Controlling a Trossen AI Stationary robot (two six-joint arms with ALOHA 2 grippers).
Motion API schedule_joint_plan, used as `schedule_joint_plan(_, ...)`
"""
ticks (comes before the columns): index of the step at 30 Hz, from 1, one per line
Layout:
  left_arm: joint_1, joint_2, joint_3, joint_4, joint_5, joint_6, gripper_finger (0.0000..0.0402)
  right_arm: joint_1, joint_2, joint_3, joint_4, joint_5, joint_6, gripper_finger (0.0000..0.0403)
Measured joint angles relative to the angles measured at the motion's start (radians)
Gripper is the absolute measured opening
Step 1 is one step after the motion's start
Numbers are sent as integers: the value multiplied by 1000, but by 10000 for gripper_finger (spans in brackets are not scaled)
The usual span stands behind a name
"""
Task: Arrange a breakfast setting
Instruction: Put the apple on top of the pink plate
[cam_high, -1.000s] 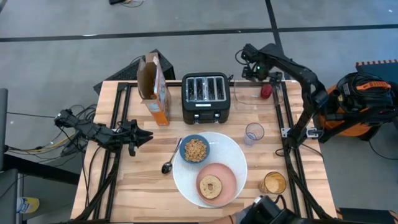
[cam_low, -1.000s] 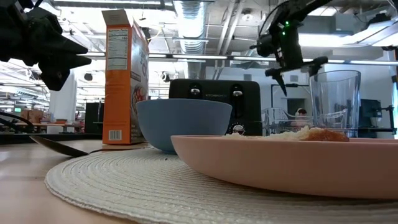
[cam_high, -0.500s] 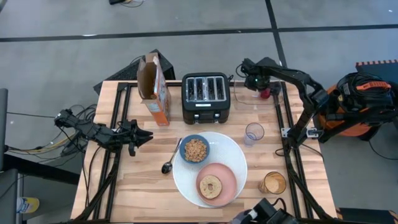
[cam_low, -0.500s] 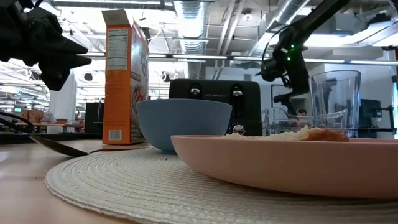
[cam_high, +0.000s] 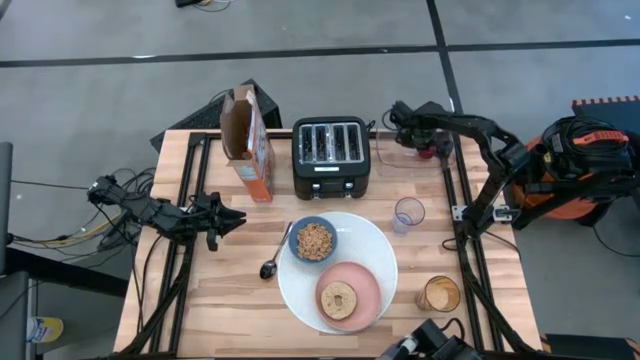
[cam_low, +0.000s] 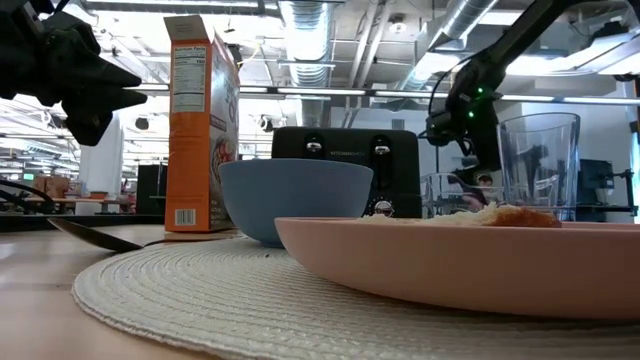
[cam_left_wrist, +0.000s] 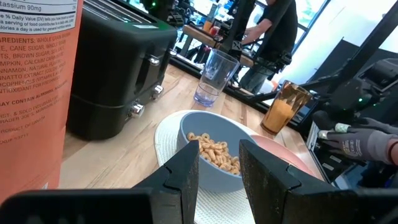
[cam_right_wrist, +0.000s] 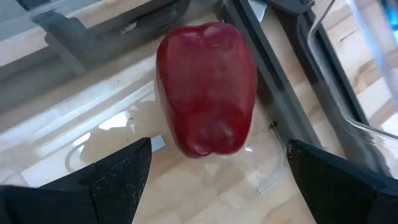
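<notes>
High view: one white placemat (cam_high: 370, 240) is seen at the table's (cam_high: 200, 310) near middle, carrying one blue bowl (cam_high: 313, 240) of cereal and one pink saucer (cam_high: 349, 294) with one round toasted bread (cam_high: 338, 299). One metal spoon (cam_high: 275, 256) lies just left of the placemat, long axis tilted, bowl end nearer the table's front edge. One orange cereal box (cam_high: 248, 143) stands upright beside one black toaster (cam_high: 331, 156). One clear tumbler (cam_high: 408, 213) and one amber glass (cam_high: 439, 294) stand right of the placemat. The left pincer (cam_high: 234, 220) is held well left of the spoon. The right pincer (cam_high: 428, 145) is over a clear tray (cam_high: 395, 158) at the far right corner, well apart from the setting.

Low view: box, bowl, saucer and tumbler are seen upright.

Left wrist view: the left pincer (cam_left_wrist: 219, 162) is narrowly open, holding nothing, bowl just beyond.

Right wrist view: the right pincer (cam_right_wrist: 217, 165) is wide open around one red apple (cam_right_wrist: 207, 87), not touching.
</notes>
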Motion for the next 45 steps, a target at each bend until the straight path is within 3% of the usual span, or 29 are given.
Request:
schedule_joint_plan(19, 0, 0, 0, 0, 0, 0, 100, -45, 0, -55, 131, 52, -4, 393)
schedule_joint_plan(40, 0, 0, 0, 0, 0, 0, 100, -60, 54, -55, 146, 31, 34, 393)
schedule_joint_plan(45, 0, 0, 0, 0, 1, 0, 100, -59, 69, -55, 151, 51, 51, 371)
